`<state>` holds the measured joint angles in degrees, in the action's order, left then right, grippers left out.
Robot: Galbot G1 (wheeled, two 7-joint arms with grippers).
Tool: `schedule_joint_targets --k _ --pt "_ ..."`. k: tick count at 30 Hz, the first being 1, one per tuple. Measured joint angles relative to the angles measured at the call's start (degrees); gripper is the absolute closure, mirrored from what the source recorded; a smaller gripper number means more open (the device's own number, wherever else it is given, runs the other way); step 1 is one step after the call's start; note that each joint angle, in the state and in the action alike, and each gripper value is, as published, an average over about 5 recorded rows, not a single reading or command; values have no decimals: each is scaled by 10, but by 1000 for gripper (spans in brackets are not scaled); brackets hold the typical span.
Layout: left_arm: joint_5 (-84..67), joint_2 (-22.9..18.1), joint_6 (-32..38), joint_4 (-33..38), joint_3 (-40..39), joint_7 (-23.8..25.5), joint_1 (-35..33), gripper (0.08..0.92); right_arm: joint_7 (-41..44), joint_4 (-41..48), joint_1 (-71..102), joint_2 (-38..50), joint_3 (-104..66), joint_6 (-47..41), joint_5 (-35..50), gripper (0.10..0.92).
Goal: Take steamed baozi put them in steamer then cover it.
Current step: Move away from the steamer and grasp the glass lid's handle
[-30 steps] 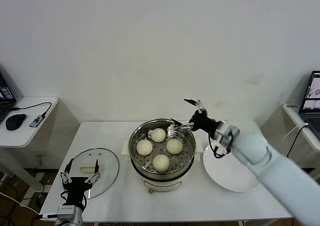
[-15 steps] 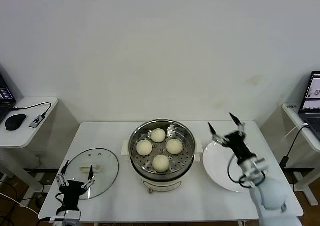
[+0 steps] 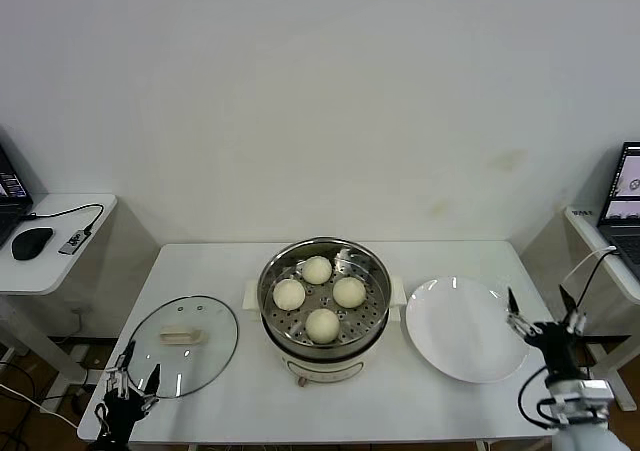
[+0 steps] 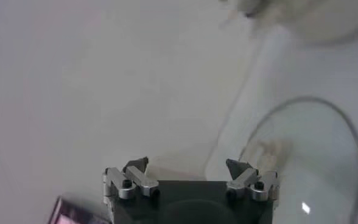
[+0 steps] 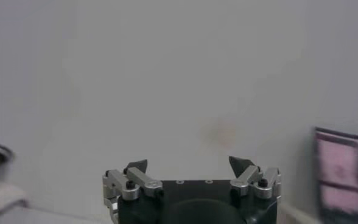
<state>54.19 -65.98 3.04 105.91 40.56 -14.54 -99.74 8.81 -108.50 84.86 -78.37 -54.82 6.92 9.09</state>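
The steamer [image 3: 323, 346] stands uncovered at the table's middle with four baozi [image 3: 322, 324] on its perforated tray. The glass cover [image 3: 184, 344] lies flat on the table to its left, and shows in the left wrist view [image 4: 313, 158]. My left gripper [image 3: 127, 382] is open and empty, raised above the table's front left corner, near the cover's front edge. My right gripper [image 3: 544, 318] is open and empty, raised past the table's front right edge, beside the plate. In its wrist view the right gripper [image 5: 190, 163] faces the wall.
An empty white plate [image 3: 465, 329] lies right of the steamer. A side desk with a mouse [image 3: 31, 242] and cable stands at left. A laptop [image 3: 622, 199] sits on a desk at right.
My right gripper has pulled back from above the steamer, across the plate and somewhat lower, to the table's right front edge. My left gripper has dropped lower, away from the cover.
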Motion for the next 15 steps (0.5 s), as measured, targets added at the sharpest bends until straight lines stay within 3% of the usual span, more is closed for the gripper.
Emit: schedule_joint_targets --k 15 --pt "137 9 10 -112 -35 15 110 177 -19 5 33 -28 -33 4 -8 203"
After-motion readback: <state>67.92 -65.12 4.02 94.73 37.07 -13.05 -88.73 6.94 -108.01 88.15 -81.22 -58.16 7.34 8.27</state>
